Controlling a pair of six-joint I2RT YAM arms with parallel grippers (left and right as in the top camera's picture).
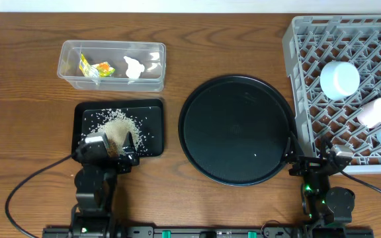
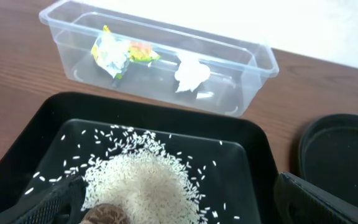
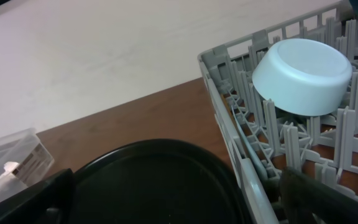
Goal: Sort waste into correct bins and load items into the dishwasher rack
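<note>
Jaws wide, the left gripper (image 1: 108, 147) hovers over loose white rice grains (image 2: 145, 180) in a shallow black rectangular tray (image 2: 166, 118), while the equally wide right gripper (image 1: 319, 160) sits beside a grey lattice plastic dishwasher rack (image 3: 219, 93) holding an upturned pale white-blue bowl (image 3: 303, 74) just ahead.

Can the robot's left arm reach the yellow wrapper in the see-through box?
Probably yes. The open left gripper hovers over the black tray of rice; the lidless clear tub holding the wrapper sits right beyond, nothing between.
</note>
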